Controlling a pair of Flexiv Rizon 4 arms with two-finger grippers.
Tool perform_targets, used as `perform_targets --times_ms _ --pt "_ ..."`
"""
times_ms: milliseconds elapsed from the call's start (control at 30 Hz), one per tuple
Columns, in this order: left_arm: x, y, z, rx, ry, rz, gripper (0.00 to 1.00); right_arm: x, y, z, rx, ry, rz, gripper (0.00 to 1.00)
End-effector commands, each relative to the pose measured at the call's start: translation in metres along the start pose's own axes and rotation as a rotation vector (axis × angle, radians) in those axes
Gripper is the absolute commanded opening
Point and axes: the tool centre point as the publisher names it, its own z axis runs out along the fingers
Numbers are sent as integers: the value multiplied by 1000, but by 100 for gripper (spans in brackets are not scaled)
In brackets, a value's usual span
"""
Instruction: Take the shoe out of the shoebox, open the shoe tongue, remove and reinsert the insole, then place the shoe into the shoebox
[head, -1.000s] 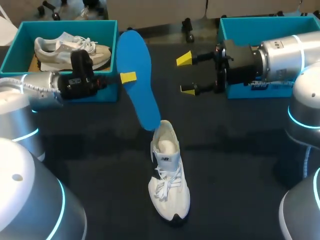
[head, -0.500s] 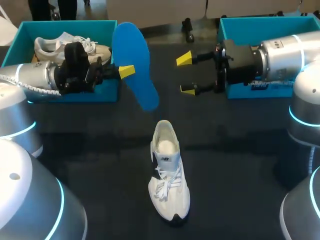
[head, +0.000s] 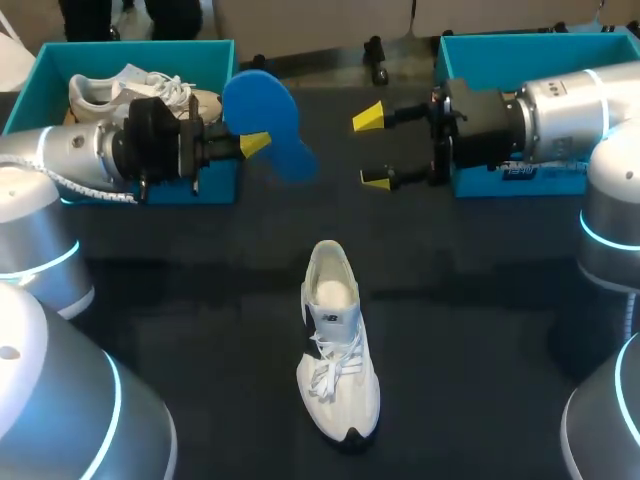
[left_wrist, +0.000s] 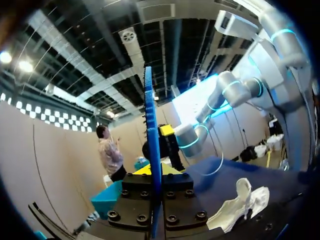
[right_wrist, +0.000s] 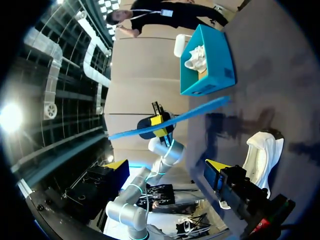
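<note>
Left gripper (head: 256, 146) is clamped on the blue insole (head: 262, 102) by its side edge, holding it in the air, I judge to line it up for reinsertion. Right gripper (head: 374, 149) hangs spread wide, empty, facing it. The white shoe (head: 337, 345) stands on the table (head: 480, 330) below, heel opening toward the insole.

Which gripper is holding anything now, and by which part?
The left gripper is shut on the blue insole, pinching its side edge. The right gripper is open, holding nothing.
</note>
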Motion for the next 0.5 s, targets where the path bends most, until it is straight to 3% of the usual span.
perform_targets --times_ms 33,100,233,400,500 --pt "1 2 -1 51 3 543 0 0 1 2 -1 -1 1 100" --pt "1 -2 0 78 8 618 0 0 1 2 -1 -1 1 100" --pt "5 -10 0 93 18 996 0 0 1 2 -1 -1 1 100" --pt "12 -1 1 56 25 1454 0 0 1 2 -1 -1 1 100" --pt "15 4 2 70 27 1599 0 0 1 2 -1 -1 1 100"
